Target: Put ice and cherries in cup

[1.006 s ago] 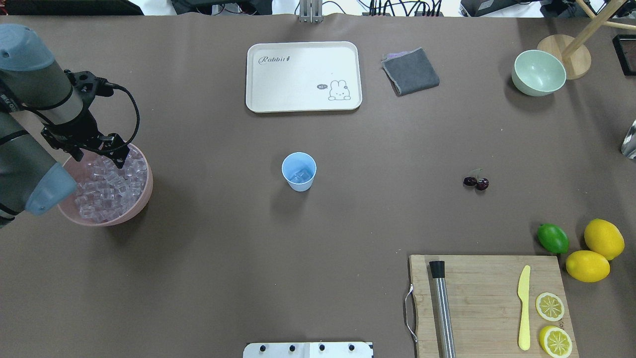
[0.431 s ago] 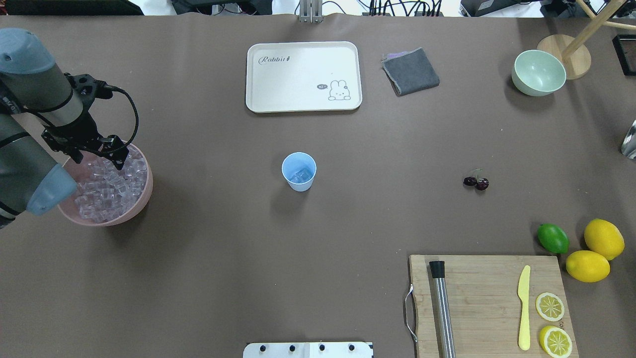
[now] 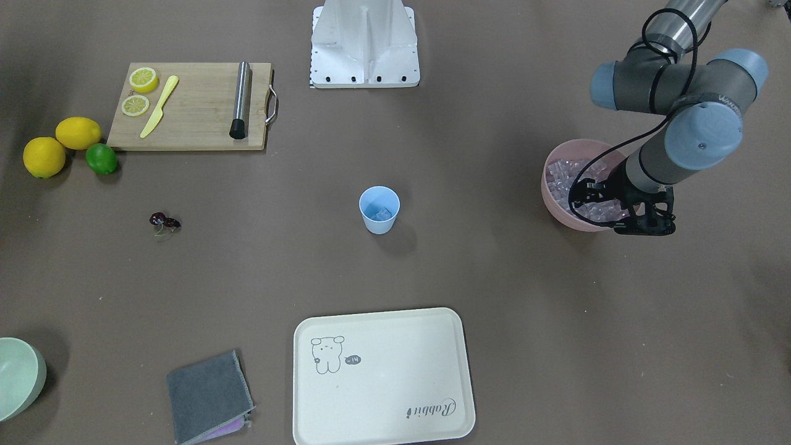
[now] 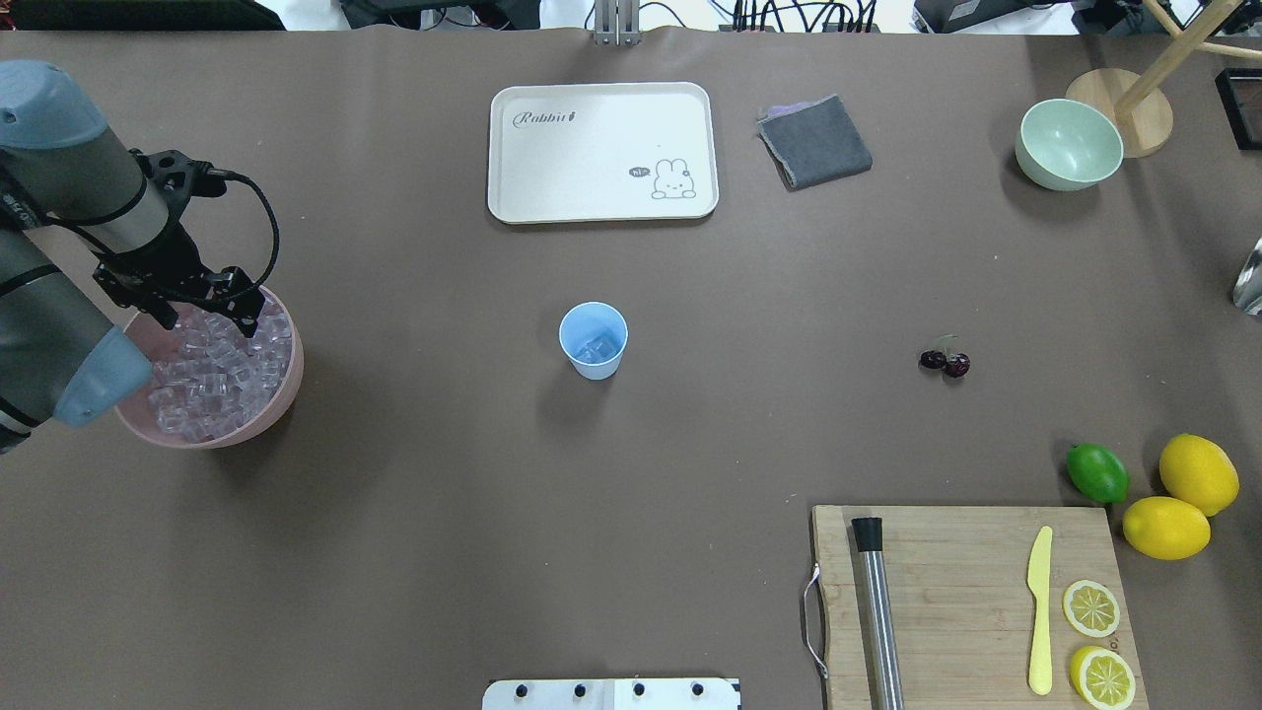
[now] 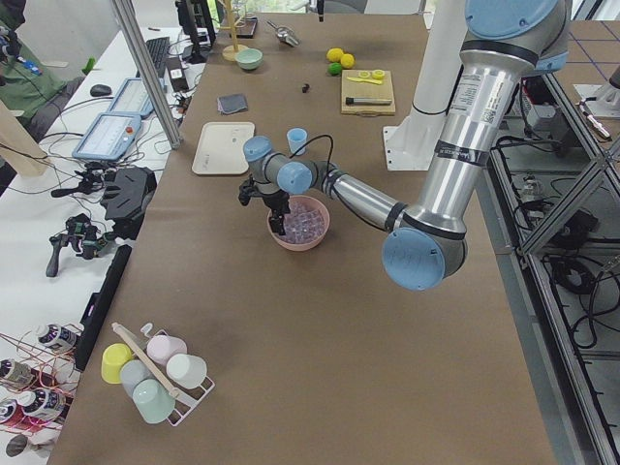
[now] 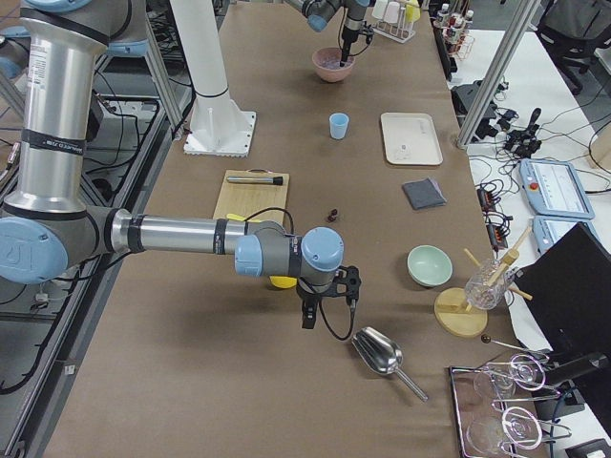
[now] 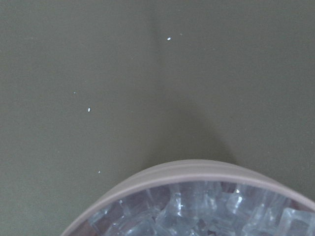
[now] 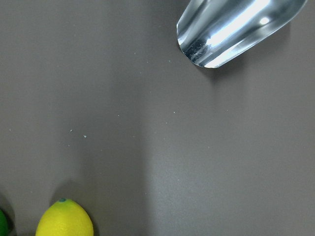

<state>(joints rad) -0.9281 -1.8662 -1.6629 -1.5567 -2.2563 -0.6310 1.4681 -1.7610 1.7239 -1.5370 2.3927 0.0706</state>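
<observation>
The light blue cup (image 4: 594, 340) stands mid-table with an ice cube in it; it also shows in the front view (image 3: 379, 209). The cherries (image 4: 946, 362) lie on the table to its right, also in the front view (image 3: 164, 221). The ice (image 4: 212, 380) heaps in a pink bowl (image 4: 288, 390), also in the left wrist view (image 7: 197, 211). My left gripper (image 4: 202, 318) hangs over the far part of the bowl, just above the ice; it is open. My right gripper (image 6: 307, 320) shows in the right side view and at the top edge of the left view, far from the cherries; it is open.
A cream tray (image 4: 601, 151), a grey cloth (image 4: 814, 141) and a pale green bowl (image 4: 1069, 144) sit at the back. A cutting board (image 4: 966, 602) with a knife and lemon slices, a lime (image 4: 1096, 472) and two lemons lie front right. A metal scoop (image 8: 236, 29) lies near the right gripper.
My left gripper has come down slightly over the pink bowl. Cup, cherries and the rest have not moved.
</observation>
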